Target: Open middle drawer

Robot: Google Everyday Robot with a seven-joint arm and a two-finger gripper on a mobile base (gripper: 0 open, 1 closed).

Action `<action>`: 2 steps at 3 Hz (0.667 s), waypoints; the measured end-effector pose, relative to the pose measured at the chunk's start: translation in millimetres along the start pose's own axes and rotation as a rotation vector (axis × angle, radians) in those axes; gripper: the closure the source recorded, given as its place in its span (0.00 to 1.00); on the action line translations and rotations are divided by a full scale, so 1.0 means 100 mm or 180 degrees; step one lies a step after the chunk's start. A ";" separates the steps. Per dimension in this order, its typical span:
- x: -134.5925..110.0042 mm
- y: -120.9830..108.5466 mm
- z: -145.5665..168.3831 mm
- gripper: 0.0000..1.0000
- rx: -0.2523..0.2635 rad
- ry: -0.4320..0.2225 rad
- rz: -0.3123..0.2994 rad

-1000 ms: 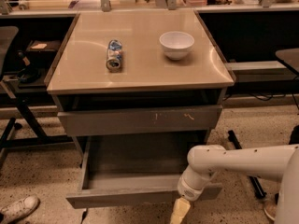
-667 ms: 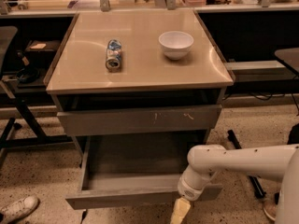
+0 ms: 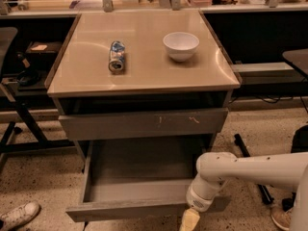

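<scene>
The middle drawer [image 3: 126, 209] of the grey cabinet [image 3: 144, 79] stands pulled well out, its bare floor open to view beneath the scratched front [image 3: 139, 124] above it, which sits closed. The robot's gripper [image 3: 189, 221] hangs at the bottom edge of the view, just at the right end of the drawer's plain front. Whether it is spread, pressed together or pinching the front's edge cannot be told, since most of it is cut off by the frame and the wrist covers the rest. The white arm [image 3: 255, 170] reaches in from the right, low over the floor.

Things have shifted a little over the past second. The drawer is slightly further out than it was, and the arm and gripper have moved with it. That movement, with the drawer already so far open, suggests the pull is still going on and the task is nearly done; what likely remains is finishing the pull and backing off.

On the top, a can [image 3: 117, 57] lies on its side, and a white bowl [image 3: 181, 45] stands upright, well apart from it. Both are undisturbed.
</scene>
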State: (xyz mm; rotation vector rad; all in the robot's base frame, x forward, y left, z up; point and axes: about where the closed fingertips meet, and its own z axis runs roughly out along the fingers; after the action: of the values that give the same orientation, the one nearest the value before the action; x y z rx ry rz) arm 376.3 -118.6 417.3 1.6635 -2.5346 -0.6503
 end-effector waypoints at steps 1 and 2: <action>0.17 0.18 -0.05 0.00 -0.0062 -0.0005 0.0123; 0.17 0.18 -0.05 0.00 -0.0061 -0.0005 0.0123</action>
State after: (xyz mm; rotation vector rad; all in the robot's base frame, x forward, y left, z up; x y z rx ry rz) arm 354.7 -129.7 425.1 1.6043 -2.5463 -0.6711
